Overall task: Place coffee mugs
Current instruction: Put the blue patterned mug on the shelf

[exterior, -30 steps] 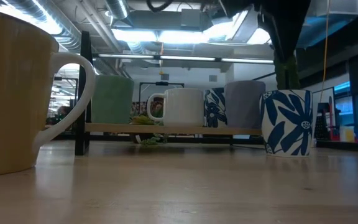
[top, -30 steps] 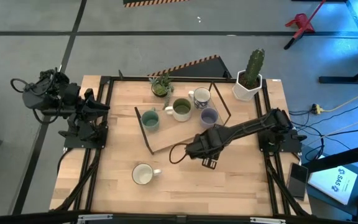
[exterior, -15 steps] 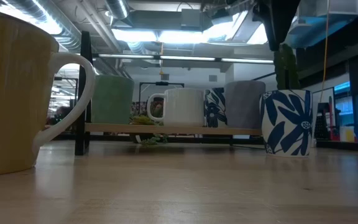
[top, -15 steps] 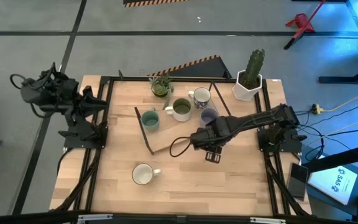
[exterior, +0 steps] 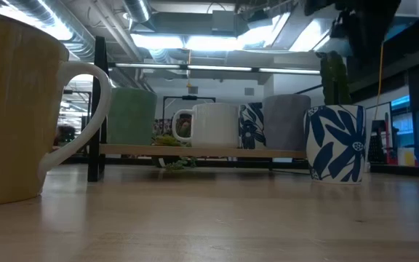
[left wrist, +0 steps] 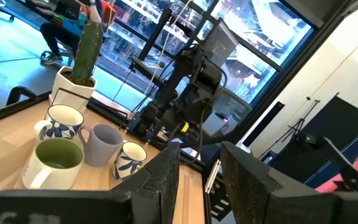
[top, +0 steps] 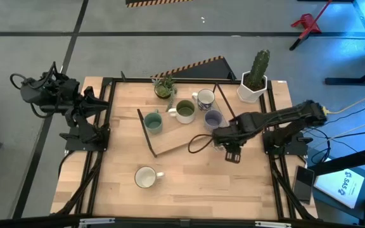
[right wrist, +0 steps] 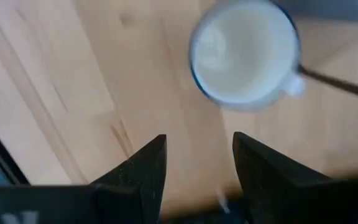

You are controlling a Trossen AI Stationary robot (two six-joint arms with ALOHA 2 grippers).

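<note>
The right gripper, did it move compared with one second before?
Yes. In the high view the right gripper has moved right along the table, from below the lavender mug to below and right of it.

A tall green cactus (top: pixel 259 65) stands in a white pot (top: pixel 252 90) at the far right corner of the wooden table (top: pixel 189 183). A small leafy plant (top: pixel 165 87) sits near the far edge (more to the middle). A phone (top: pixel 303 182) lies on the table's right edge.

Six mugs: one teal mug (top: pixel 153 121); one olive mug (top: pixel 184 111); one lavender mug (top: pixel 213 118); one white mug (top: pixel 146 178); two blue-patterned mugs (top: pixel 204 99) (exterior: pixel 337 142); one cactus (top: pixel 257 66); one small plant (top: pixel 164 87).
</note>
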